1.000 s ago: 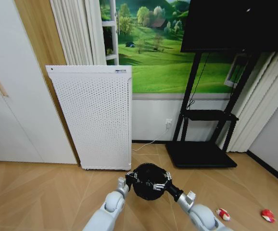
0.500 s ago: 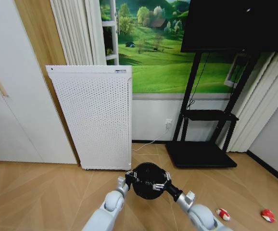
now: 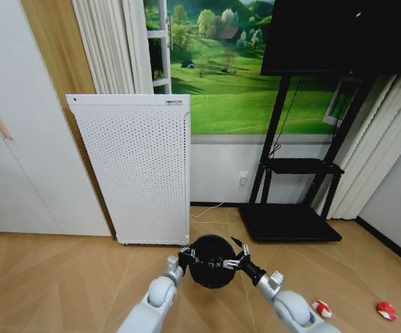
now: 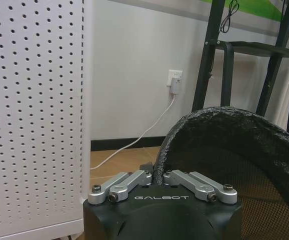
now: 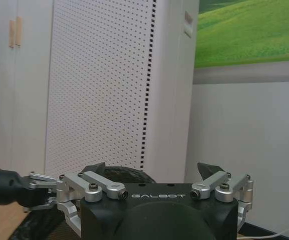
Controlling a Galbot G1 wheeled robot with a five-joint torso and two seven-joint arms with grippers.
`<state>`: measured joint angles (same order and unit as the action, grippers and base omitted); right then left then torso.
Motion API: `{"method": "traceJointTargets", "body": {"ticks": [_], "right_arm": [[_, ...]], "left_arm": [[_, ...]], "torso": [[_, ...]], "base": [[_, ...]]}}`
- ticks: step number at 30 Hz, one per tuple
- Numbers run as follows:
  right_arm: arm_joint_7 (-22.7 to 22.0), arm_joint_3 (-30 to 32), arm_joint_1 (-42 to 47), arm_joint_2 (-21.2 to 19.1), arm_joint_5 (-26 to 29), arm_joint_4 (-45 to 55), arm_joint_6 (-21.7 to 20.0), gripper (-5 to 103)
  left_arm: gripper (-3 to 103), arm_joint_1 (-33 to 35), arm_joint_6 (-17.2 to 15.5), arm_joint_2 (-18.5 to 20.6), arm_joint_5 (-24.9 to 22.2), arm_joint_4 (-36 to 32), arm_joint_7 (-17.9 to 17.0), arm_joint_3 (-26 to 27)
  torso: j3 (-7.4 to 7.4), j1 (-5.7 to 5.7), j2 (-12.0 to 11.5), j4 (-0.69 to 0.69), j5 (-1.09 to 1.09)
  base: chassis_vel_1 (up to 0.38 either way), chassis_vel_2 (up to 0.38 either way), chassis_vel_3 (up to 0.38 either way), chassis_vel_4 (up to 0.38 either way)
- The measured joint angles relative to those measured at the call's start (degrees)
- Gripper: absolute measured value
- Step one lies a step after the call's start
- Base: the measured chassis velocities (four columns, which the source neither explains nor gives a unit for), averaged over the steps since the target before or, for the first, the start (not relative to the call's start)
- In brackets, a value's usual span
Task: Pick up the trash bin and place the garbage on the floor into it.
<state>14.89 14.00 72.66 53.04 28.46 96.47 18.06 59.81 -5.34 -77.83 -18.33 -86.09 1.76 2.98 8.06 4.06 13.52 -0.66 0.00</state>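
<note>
Black mesh fills the near ground: the trash bin (image 3: 211, 261) sits between the two arms, low in the middle of the head view, over the wooden floor (image 3: 62, 277). The left gripper (image 4: 158, 176) is pinched shut on the bin's rim, its silver links drawn together at the mesh wall in the left wrist view. The right gripper (image 5: 154, 170) is spread wide just beside the opposite rim, dark tips well apart, gripping nothing.

So the bin hangs off one pinch on a thin, springy wall. My read: that hold needs a level wrist and slow travel, or the bin could swing or twist out. The right arm looks freed for picking, so it should clear the rim fully before reaching.

Toward the right edge of the floor lies the garbage: one red-and-white piece (image 3: 320, 309) near the right arm, a second red-and-white piece (image 3: 386, 310) farther right. Carrying the bin's mouth close to the nearer one first seems wise.

Behind stand the white perforated appliance (image 3: 134, 166) and the black stand (image 3: 291, 222).
</note>
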Motion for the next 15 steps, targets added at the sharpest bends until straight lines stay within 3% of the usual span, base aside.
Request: {"method": "traceJointTargets", "body": {"ticks": [15], "right_arm": [[-6.1,8.6,-1.4,2.7,-0.7,-10.4,-2.0,100]], "left_arm": [[4,3.9,-1.3,3.9,-1.3,-6.5,-0.9,3.0]], "torso": [[0.00,0.00,0.0,0.00,0.00]], "base": [[0.000,0.000,0.000,0.000]]}}
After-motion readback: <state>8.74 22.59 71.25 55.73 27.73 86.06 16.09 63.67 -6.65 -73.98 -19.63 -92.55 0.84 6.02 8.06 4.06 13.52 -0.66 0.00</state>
